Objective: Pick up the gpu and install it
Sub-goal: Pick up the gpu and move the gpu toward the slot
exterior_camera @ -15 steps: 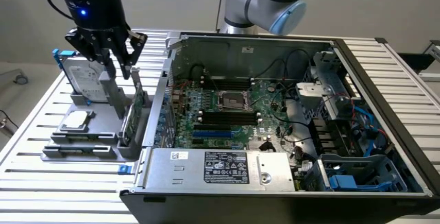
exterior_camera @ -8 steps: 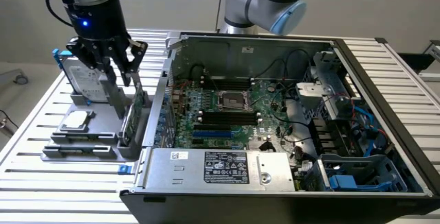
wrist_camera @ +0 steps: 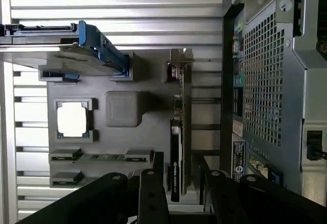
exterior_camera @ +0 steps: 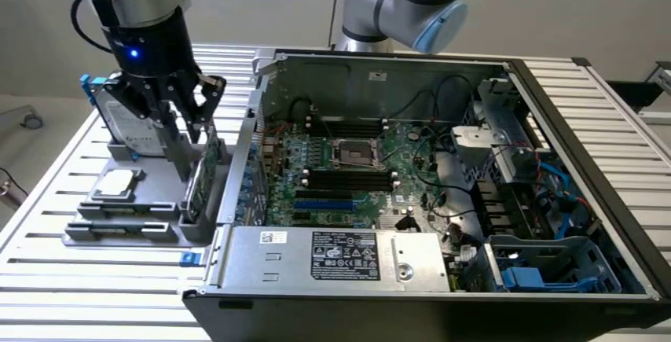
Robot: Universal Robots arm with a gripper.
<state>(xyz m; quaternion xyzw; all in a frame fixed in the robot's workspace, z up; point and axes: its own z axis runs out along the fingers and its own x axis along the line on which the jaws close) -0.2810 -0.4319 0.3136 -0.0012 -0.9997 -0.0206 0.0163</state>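
The gpu [exterior_camera: 206, 171] stands on its long edge in a slot of the grey parts holder [exterior_camera: 157, 200], on the side nearest the computer case. In the wrist view the gpu [wrist_camera: 178, 132] is a thin dark card with its silver end bracket [wrist_camera: 181, 61] at the far end. My gripper [exterior_camera: 181, 126] hangs just above the holder, open. Seen from the wrist, my gripper [wrist_camera: 181, 193] has one finger on each side of the card's near end and nothing gripped. One of the black fingers [wrist_camera: 152, 191] stands apart from the card.
The open computer case [exterior_camera: 587, 122] lies right beside the holder, its perforated back panel [wrist_camera: 265, 81] close to the gpu. A silver hard drive in a blue frame [exterior_camera: 131, 126], a processor [exterior_camera: 118, 185] and memory sticks [exterior_camera: 115, 215] share the holder. The power supply [exterior_camera: 335, 255] fills the case's near side.
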